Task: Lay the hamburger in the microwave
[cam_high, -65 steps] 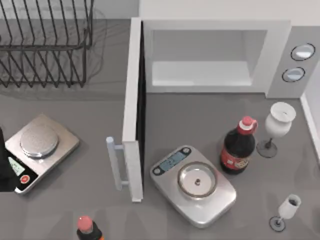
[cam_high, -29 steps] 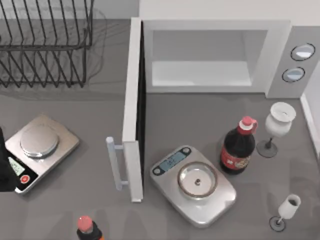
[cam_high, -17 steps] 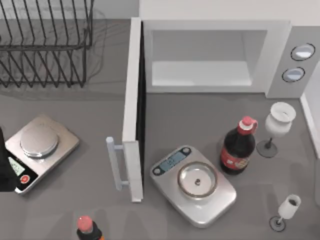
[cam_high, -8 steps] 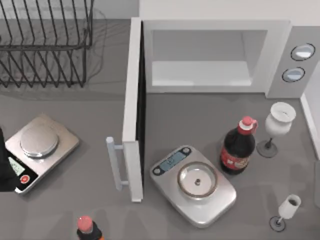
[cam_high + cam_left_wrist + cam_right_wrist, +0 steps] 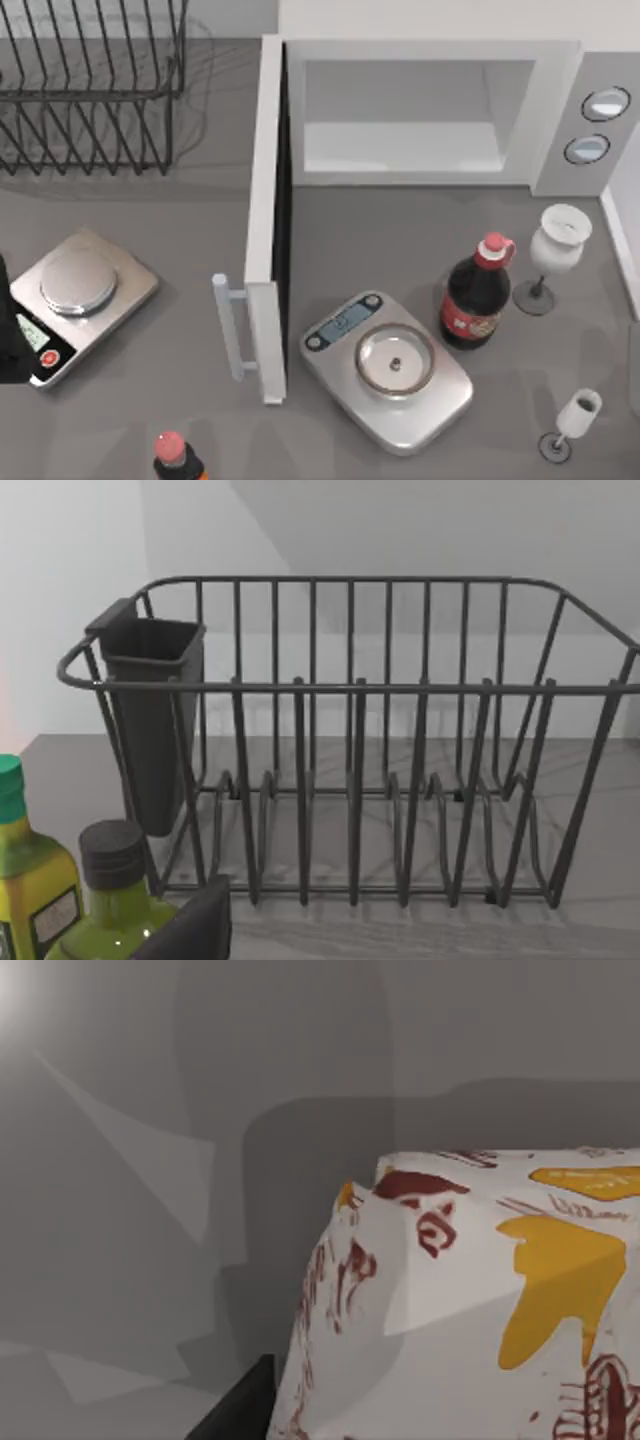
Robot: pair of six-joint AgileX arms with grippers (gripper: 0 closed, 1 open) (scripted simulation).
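Little has moved on the tabletop (image 5: 400, 240) since earlier. Microwave (image 5: 440, 110) door (image 5: 265, 220) stands open, cavity empty. Wrapped hamburger (image 5: 470, 1300) sits close under right wrist camera; grip unconfirmed. Left arm (image 5: 10, 340) parked at left edge. Transfer not started.

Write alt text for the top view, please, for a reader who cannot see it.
A white microwave stands with its door swung open and nothing inside. In front of it are silver kitchen scales, a dark bottle and two wine glasses; a wire dish rack is at the left.
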